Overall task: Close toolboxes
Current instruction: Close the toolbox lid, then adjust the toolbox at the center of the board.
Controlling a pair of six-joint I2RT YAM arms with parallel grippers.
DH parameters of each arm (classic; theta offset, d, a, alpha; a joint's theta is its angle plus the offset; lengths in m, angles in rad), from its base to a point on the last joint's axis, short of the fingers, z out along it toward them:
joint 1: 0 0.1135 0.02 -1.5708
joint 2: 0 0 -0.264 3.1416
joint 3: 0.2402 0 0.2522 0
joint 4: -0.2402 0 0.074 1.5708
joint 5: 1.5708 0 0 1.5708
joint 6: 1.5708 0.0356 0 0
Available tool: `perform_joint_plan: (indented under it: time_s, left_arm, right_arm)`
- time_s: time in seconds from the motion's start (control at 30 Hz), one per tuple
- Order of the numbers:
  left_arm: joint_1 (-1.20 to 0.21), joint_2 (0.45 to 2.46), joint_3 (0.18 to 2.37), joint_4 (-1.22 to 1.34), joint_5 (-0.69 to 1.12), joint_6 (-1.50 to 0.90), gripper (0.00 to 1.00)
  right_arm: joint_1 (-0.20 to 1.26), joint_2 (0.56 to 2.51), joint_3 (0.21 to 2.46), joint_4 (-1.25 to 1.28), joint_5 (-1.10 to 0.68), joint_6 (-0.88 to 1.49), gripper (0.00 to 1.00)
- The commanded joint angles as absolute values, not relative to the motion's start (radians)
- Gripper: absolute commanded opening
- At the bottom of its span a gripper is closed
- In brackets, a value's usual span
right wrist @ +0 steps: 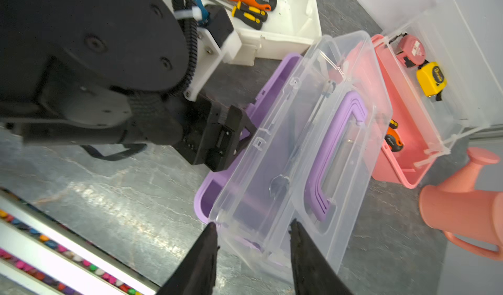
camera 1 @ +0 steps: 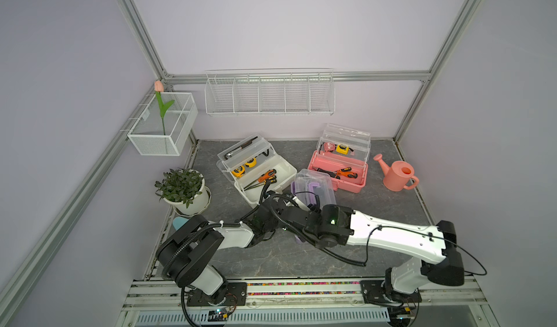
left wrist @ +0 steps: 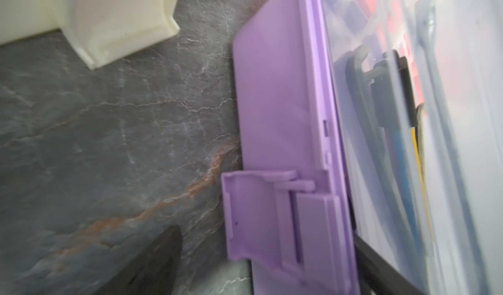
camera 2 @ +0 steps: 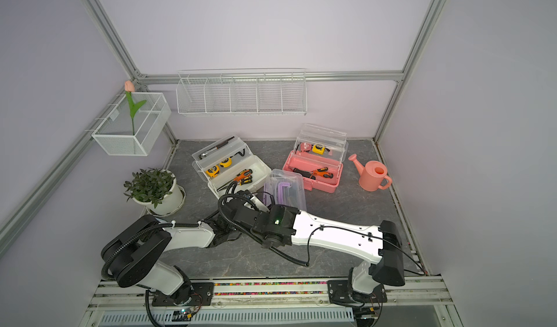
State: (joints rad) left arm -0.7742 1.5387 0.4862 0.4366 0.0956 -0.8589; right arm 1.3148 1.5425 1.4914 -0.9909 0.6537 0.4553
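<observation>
The purple toolbox stands mid-table with its clear lid still partly raised over the purple base and the handle folded flat. My right gripper is open, its fingers on either side of the lid's near end. My left gripper is open at the box's long side, and the purple latch sticks out between its fingers. The white toolbox and the pink toolbox stand behind with lids raised, screwdrivers and tape measures inside.
A pink watering can stands at the right, close to the pink box. A potted plant is at the left edge. White wire baskets hang on the walls, one holding a tulip. Both arms cross above the table's front.
</observation>
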Motion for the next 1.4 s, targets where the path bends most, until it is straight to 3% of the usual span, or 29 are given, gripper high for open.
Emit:
perform_joint_plan:
  time_s: [0.0, 0.27, 0.6, 1.03, 1.2, 1.37]
  left_arm:
    - [-0.779, 1.507, 0.494, 0.441, 0.095, -0.847, 0.9]
    - [-0.779, 1.416, 0.527, 0.283, 0.063, -0.789, 0.93]
    - [-0.712, 1.259, 0.527, 0.086, 0.037, -0.75, 0.94]
    - [-0.654, 1.246, 0.502, 0.288, 0.192, -0.858, 0.9]
    - [-0.654, 1.324, 0.473, 0.423, 0.266, -0.932, 0.9]
    - [-0.654, 1.346, 0.41, 0.51, 0.267, -0.991, 0.9]
  right_arm:
    - [1.274, 1.462, 1.443, -0.895, 0.604, 0.442, 0.48]
    - [1.096, 1.307, 1.293, -0.823, 0.529, 0.483, 0.49]
    - [0.998, 1.29, 1.22, -0.767, 0.49, 0.47, 0.51]
    - [0.828, 1.307, 1.062, -0.596, 0.247, 0.512, 0.53]
    - [0.76, 1.309, 0.997, -0.523, 0.195, 0.538, 0.64]
    - [0.715, 1.351, 0.974, -0.521, 0.168, 0.549, 0.64]
